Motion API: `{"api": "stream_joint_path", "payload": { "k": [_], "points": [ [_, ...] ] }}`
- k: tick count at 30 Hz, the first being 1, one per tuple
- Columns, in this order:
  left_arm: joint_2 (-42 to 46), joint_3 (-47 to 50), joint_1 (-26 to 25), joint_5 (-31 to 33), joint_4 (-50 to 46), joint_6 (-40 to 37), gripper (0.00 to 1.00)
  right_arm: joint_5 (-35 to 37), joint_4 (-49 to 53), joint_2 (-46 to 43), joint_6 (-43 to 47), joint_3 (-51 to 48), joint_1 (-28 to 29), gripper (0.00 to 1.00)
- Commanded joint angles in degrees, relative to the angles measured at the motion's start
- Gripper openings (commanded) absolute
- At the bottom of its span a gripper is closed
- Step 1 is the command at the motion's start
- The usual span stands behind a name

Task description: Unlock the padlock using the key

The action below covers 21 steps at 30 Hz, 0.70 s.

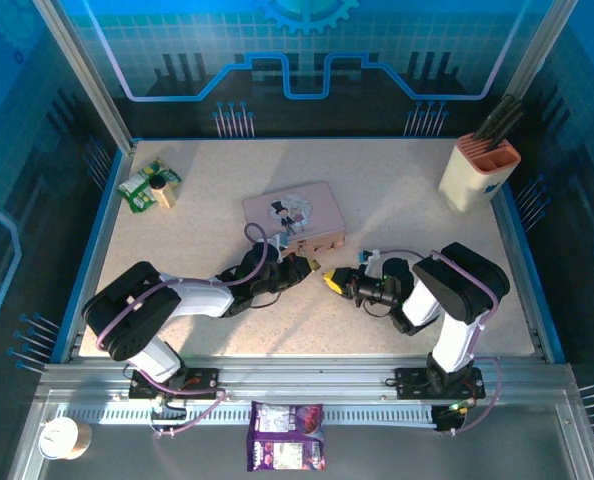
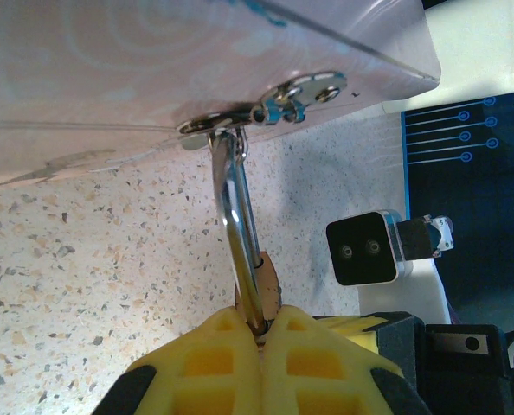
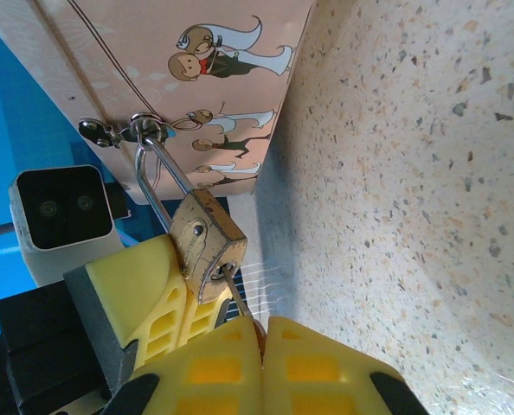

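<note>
The small brass padlock (image 3: 207,242) hangs by its silvery shackle (image 3: 157,186) from the hasp (image 3: 110,131) on the pink tin (image 3: 179,78). My left gripper (image 2: 261,333) is shut on the padlock (image 2: 270,278), its yellow fingers (image 3: 153,303) clamping the body from the side. The shackle (image 2: 235,216) runs up to the tin's hasp (image 2: 274,104). My right gripper (image 3: 261,333) is shut on the thin key (image 3: 237,298), whose blade sits in the keyhole at the bottom of the padlock. In the top view both grippers (image 1: 302,265) (image 1: 337,280) meet just in front of the tin (image 1: 292,215).
A beige knife block (image 1: 480,170) stands at the back right. A green packet with a small bottle (image 1: 149,187) lies at the back left. A purple pouch (image 1: 287,450) and a paper cup (image 1: 62,437) sit below the table's front rail.
</note>
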<state>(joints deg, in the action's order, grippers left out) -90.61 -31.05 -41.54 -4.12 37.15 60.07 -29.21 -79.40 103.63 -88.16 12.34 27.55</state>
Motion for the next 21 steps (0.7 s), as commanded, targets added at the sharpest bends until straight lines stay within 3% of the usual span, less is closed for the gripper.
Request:
{"api": "stream_joint_path", "payload": {
  "k": [1, 21],
  "points": [
    [1.8, -2.7, -0.8, -0.9, 5.8, -1.0, 0.0, -1.2, -2.1, -0.1, -0.6, 0.1, -1.0, 0.0],
    [1.1, -3.4, -2.2, -0.8, 7.5, -0.4, 0.0, -1.7, -2.1, -0.7, -1.2, 1.4, -1.5, 0.0]
  ]
}}
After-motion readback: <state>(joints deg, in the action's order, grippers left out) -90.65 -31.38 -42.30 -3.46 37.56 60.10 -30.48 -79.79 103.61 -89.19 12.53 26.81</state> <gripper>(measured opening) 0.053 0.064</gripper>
